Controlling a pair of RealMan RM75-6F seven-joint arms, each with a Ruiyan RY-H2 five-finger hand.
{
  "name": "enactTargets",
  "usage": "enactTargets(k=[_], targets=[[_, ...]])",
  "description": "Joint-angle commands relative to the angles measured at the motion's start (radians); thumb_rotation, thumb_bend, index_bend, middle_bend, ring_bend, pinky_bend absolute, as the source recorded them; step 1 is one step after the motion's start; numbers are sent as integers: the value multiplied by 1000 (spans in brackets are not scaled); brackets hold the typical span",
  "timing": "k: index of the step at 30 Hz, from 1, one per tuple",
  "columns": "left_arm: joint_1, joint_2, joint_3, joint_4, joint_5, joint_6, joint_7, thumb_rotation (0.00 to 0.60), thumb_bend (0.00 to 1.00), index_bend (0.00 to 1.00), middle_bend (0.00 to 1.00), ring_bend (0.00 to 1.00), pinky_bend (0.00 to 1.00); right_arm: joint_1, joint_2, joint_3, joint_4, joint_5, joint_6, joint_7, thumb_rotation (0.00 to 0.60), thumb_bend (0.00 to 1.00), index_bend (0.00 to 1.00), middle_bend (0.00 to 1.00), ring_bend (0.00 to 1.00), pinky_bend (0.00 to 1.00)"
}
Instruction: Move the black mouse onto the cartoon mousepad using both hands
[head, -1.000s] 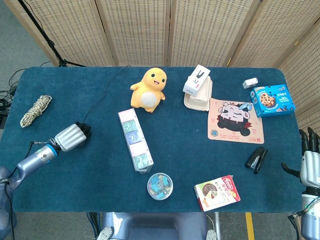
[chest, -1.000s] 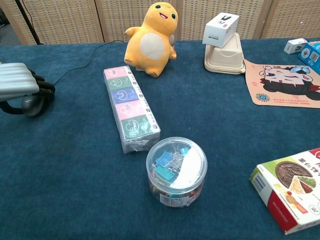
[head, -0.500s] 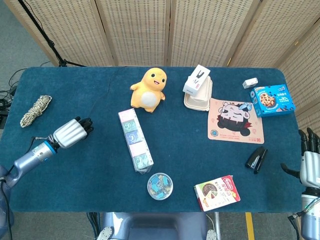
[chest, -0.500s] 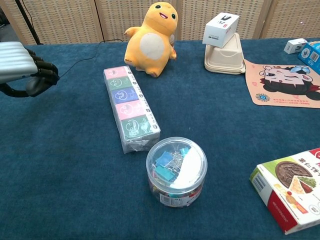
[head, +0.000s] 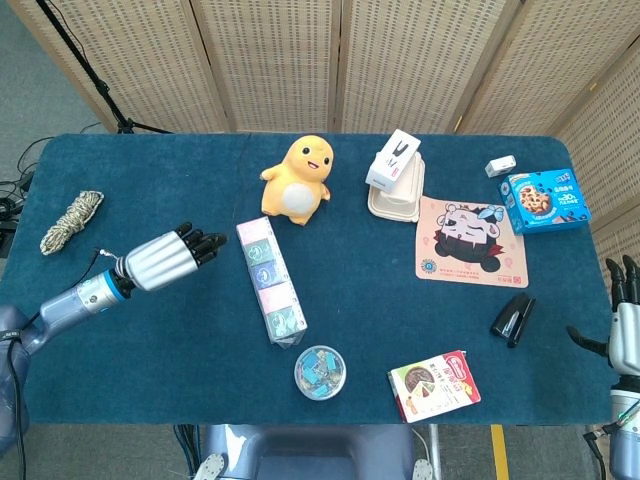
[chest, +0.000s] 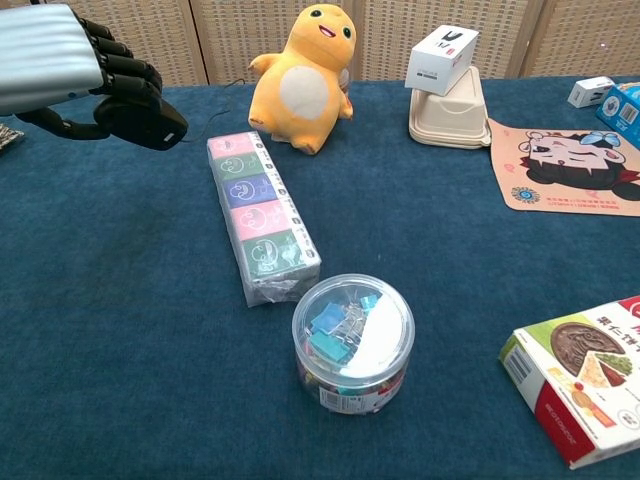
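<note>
Fingers (head: 200, 243) of the left hand (head: 165, 258) half curled, holding nothing, raised above the counter (head: 120, 330) beside the long sticker pack (head: 270, 279); fingers of the right hand (head: 624, 320) upright and spread at the counter's right edge, likewise empty. Black mouse (head: 512, 319) lying just below the cartoon mousepad (head: 470, 243), near but apart from it, much closer to the right hand; best approached from that side, closing low around its flanks, with the left hand crossing clear of the yellow toy (head: 297, 179) and clip jar (head: 320, 372) to steady the pad.
</note>
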Motion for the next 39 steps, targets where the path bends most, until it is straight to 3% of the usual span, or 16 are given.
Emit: enactTargets(k=[1, 12, 21, 30, 39], targets=[[-18, 10, 3, -21, 9, 0, 31, 600, 268, 544, 416, 421, 507, 0, 2, 0, 0, -1, -2, 5, 600, 0, 0, 0, 0, 0], [-166, -3, -36, -119, 15, -17, 134, 600, 268, 544, 416, 422, 507, -2, 7, 1, -4, 1, -2, 13, 600, 0, 0, 0, 0, 0], [-335, -63, -53, -255, 43, -215, 297, 600, 268, 544, 416, 422, 507, -4, 22, 3, -7, 9, -15, 41, 600, 0, 0, 0, 0, 0], [-440, -169, -95, -260, 30, -365, 340, 600, 267, 544, 416, 422, 507, -10, 42, 13, -5, 25, -24, 85, 600, 0, 0, 0, 0, 0], [-494, -266, -107, -241, 30, -427, 351, 600, 267, 544, 415, 420, 507, -17, 59, 20, -2, 35, -32, 126, 600, 0, 0, 0, 0, 0]])
